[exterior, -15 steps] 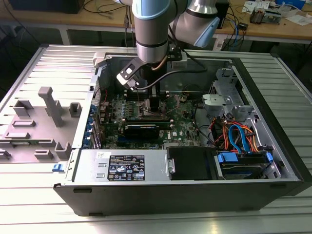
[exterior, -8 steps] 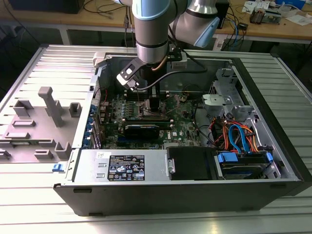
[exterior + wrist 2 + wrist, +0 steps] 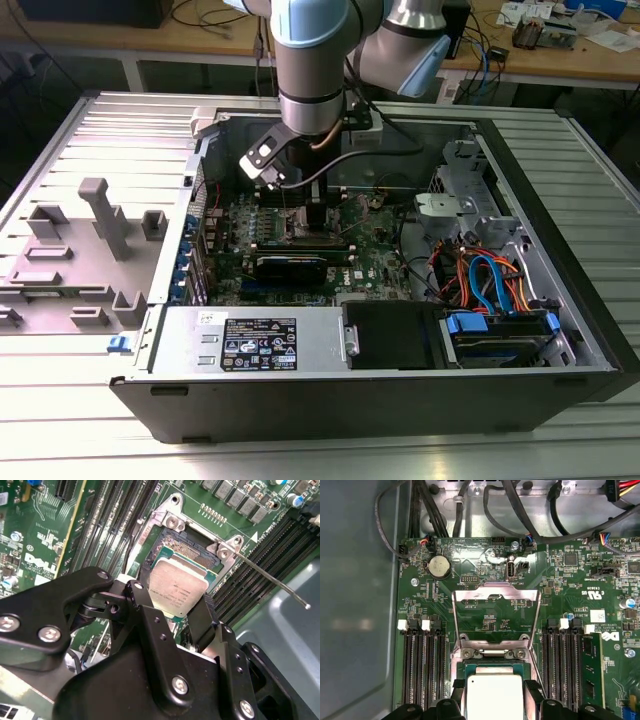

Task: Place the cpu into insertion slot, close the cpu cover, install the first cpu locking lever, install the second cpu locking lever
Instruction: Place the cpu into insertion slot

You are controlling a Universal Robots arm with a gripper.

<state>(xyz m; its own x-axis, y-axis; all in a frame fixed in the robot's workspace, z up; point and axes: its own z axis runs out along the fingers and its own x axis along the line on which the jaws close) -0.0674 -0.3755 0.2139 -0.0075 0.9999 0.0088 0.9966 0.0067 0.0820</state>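
In the exterior view the arm (image 3: 312,70) reaches down into an open computer case (image 3: 400,400) that lies on its side on a ribbed metal table (image 3: 60,430). The gripper (image 3: 298,200) is low over the green motherboard (image 3: 375,255), over the middle of the board, toward its back. From here I cannot tell how its fingers stand. A grey plastic holder (image 3: 100,235) sits on the table outside the case, on the exterior view's left. A bundle of orange and blue cables (image 3: 485,280) lies in the case on the exterior view's right. In the second wrist view the gripper (image 3: 175,600) is pinching the cpu (image 3: 177,590): one black finger (image 3: 142,597) presses on one edge and the other on the opposite edge, with the dull silver top facing up. The cpu hangs at the near edge of the slot (image 3: 186,547), whose field of fine pins is bare beyond it. Whether the cpu touches the slot cannot be told. A thin wire lever (image 3: 275,582) sticks out from one corner of the slot's metal rim, raised clear of the board. Long black memory slots (image 3: 115,520) run on both sides. In the first wrist view the cpu (image 3: 494,700) sits between the two fingertips (image 3: 457,687), over the slot. The cover (image 3: 495,597) stands swung open beyond it, with the board showing through its window. A round coin battery (image 3: 439,566) lies farther off.
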